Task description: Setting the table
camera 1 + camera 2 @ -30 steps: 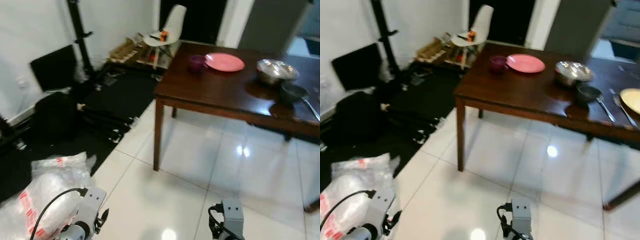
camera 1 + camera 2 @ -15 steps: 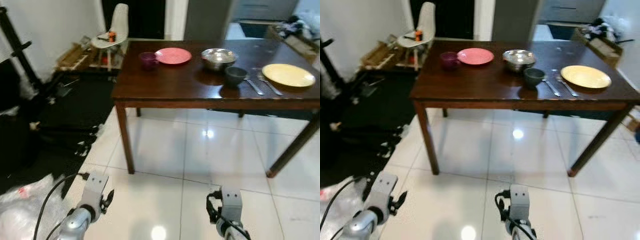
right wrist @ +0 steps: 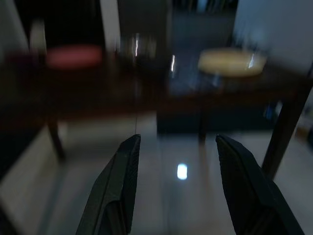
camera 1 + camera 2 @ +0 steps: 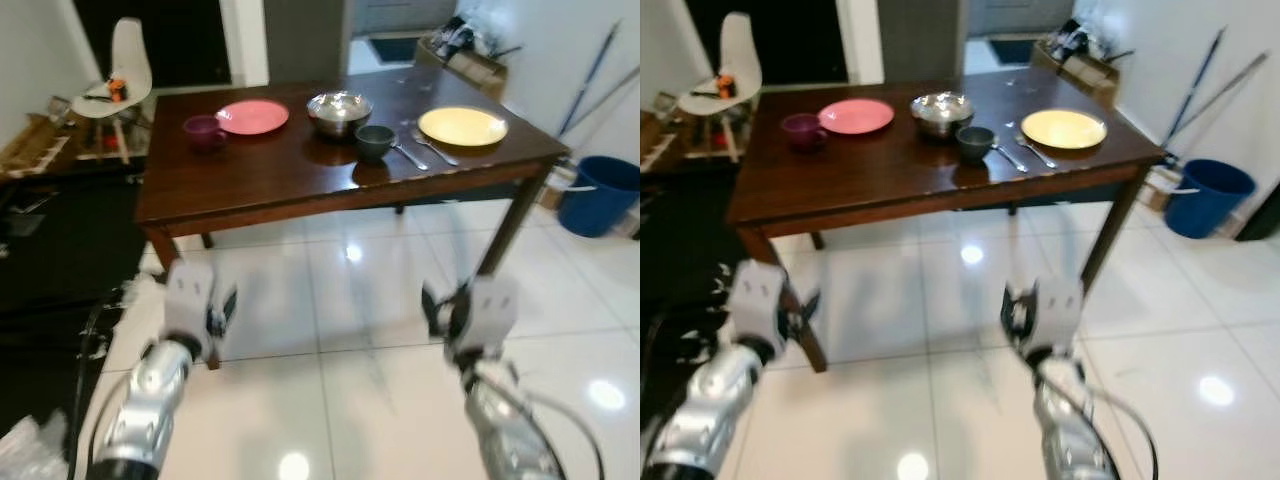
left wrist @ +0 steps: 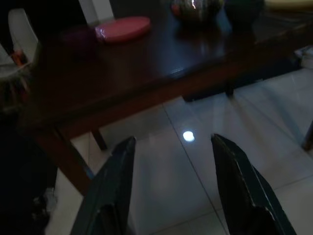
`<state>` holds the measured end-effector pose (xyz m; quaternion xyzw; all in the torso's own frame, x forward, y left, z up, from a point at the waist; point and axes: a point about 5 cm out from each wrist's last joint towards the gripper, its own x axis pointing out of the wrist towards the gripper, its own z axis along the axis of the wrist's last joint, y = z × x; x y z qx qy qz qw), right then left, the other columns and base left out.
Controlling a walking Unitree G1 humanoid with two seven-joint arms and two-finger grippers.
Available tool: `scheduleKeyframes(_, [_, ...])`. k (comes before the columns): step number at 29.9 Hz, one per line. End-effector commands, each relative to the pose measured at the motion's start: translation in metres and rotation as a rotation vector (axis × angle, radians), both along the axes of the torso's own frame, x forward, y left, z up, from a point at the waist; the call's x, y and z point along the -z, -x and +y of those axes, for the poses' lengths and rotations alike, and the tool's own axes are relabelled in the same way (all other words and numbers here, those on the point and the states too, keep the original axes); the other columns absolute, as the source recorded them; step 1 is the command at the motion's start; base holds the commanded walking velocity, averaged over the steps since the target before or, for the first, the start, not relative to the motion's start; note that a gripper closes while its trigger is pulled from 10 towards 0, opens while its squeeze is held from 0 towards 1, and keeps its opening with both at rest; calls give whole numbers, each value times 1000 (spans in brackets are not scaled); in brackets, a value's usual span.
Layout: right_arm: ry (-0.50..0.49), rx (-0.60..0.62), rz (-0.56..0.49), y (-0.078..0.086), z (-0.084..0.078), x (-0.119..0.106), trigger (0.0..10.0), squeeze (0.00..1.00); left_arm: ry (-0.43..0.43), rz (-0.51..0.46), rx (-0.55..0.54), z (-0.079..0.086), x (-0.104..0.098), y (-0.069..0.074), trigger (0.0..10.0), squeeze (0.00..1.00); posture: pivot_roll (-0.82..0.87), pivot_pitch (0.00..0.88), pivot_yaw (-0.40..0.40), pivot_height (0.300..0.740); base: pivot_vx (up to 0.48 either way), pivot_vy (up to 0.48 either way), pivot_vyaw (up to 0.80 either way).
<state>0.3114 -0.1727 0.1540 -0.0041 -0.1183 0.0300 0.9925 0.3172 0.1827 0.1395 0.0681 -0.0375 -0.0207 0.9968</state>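
Note:
A dark wooden table [image 4: 260, 172] stands ahead of me. On it sit a purple cup [image 4: 204, 130], a pink plate [image 4: 252, 116], a metal bowl [image 4: 339, 108], a small dark bowl [image 4: 375, 140], a fork and spoon [image 4: 425, 150] and a yellow plate [image 4: 462, 126]. My left arm [image 4: 188, 305] and right arm [image 4: 482, 312] are raised over the floor, short of the table's near edge. The left gripper [image 5: 173, 139] is open with nothing in it. The right gripper [image 3: 178, 139] is also open and holds nothing.
White glossy floor tiles [image 4: 380, 350] lie between me and the table. A blue bucket [image 4: 600, 195] stands at the right by the wall, with broom handles [image 4: 590, 80] above it. A white chair [image 4: 120, 70] stands at the back left beside dark clutter [image 4: 40, 240].
The camera has swung right, so the table now sits centred and the bucket has come into view. Both arms have risen higher in the picture.

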Motion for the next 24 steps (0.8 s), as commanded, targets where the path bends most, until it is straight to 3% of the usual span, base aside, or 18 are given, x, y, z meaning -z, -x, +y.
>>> scheduleKeyframes(1, [-35, -36, 27, 2, 7, 3, 10000, 0, -9, 39, -86, 14, 6, 6, 10000, 0, -41, 0, 106, 740, 0, 0, -800])
scheduleKeyframes(4, [-56, -67, 21, 1, 12, -1, 10000, 0, 4, 32, -106, 18, 5, 10, 10000, 0, -34, 0, 98, 740, 0, 0, -800])
scheduleKeyframes(6, [-85, -111, 35, 3, 19, -3, 10000, 0, 26, 33, -98, 16, 2, 16, 10000, 0, -27, 0, 90, 740, 0, 0, 0])
scheduleKeyframes(11, [-116, -138, 38, 5, 23, -4, 10000, 0, -8, -26, -71, 4, -7, 15, 10000, 0, -27, 0, 88, 740, 0, 0, 0])
scheduleKeyframes(16, [-135, -128, 42, 9, 21, -7, 10000, 0, -54, -78, -78, -10, -21, 6, 10000, 0, -45, 0, 103, 740, 449, 0, 0])
scheduleKeyframes(24, [-159, -129, 38, 14, 16, -10, 10000, 0, -54, -73, -61, -15, -25, 4, 10000, 0, -56, 0, 114, 740, 480, 0, 0])
